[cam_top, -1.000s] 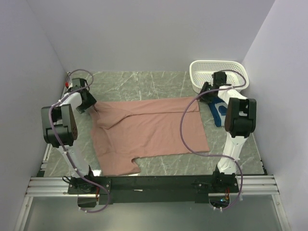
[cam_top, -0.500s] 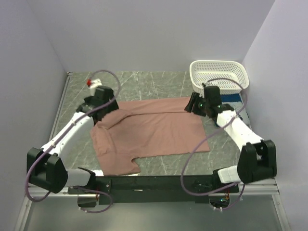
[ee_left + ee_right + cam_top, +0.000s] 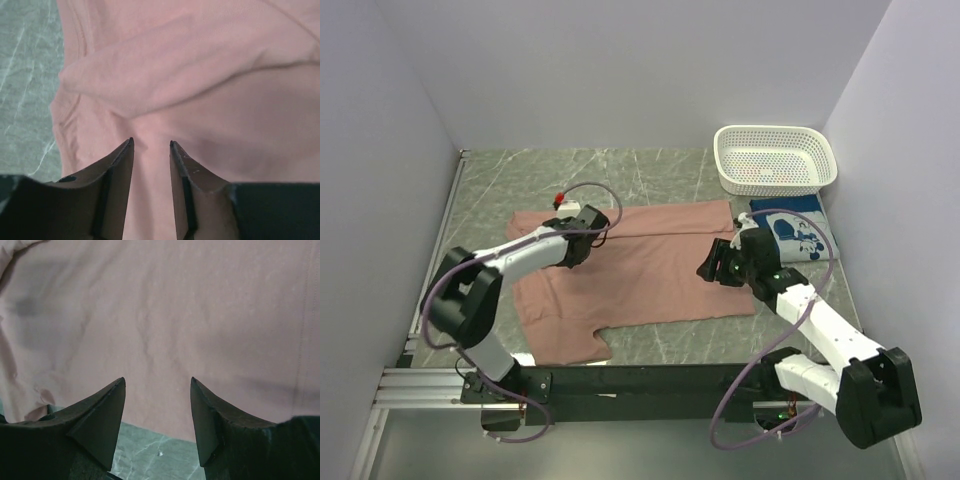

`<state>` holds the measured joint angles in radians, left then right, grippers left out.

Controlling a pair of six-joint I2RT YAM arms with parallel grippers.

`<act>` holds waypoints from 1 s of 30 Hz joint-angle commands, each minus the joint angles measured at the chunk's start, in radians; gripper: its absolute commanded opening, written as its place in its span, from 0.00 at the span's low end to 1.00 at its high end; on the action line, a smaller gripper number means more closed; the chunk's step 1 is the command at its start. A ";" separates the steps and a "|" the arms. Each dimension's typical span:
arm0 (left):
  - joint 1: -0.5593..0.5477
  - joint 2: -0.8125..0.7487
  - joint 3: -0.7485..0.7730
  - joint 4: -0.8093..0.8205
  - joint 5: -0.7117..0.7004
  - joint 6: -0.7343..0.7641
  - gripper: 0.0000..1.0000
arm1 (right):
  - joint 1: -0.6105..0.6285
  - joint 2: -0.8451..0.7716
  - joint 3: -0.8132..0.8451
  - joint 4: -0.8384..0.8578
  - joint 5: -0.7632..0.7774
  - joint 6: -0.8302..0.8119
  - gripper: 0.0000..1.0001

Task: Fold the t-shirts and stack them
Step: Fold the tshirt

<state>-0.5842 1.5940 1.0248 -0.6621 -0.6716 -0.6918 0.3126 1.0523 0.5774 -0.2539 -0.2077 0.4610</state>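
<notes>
While the pink tee [image 3: 650, 270] lies beneath them, left fingers [image 3: 117, 170] and right fingers [image 3: 100, 415] stand parted, empty.

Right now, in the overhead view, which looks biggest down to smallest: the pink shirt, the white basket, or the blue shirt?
1. pink t-shirt: spread flat, clearly the largest.
2. white basket.
3. blue t-shirt: folded small, and it looks a little smaller than the basket. The gap between these two is narrow, so that ranking is less sure.

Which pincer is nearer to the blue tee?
The right. The right pincer hangs over the right edge of the pink tee, a little left of the blue tee. The left pincer is over the pink tee's far-left part, well away.
</notes>
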 commanded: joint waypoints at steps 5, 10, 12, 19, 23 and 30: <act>-0.003 0.142 0.126 0.053 -0.111 0.100 0.40 | 0.006 -0.078 -0.053 0.094 -0.019 0.008 0.61; -0.005 0.228 0.170 0.045 -0.132 0.112 0.42 | 0.009 -0.046 -0.057 0.116 -0.061 0.002 0.61; -0.005 0.253 0.175 0.045 -0.146 0.112 0.44 | 0.008 -0.037 -0.059 0.127 -0.074 -0.001 0.61; -0.005 0.308 0.196 0.032 -0.221 0.118 0.61 | 0.008 0.001 -0.068 0.162 -0.111 -0.012 0.60; -0.005 0.337 0.212 0.038 -0.244 0.144 0.64 | 0.008 0.018 -0.071 0.176 -0.127 -0.012 0.59; 0.001 0.373 0.273 0.012 -0.312 0.204 0.63 | 0.008 0.031 -0.070 0.173 -0.124 -0.019 0.59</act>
<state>-0.5838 1.9652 1.2411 -0.6388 -0.9108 -0.5331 0.3164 1.0847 0.5144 -0.1192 -0.3264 0.4553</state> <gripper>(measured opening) 0.633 0.593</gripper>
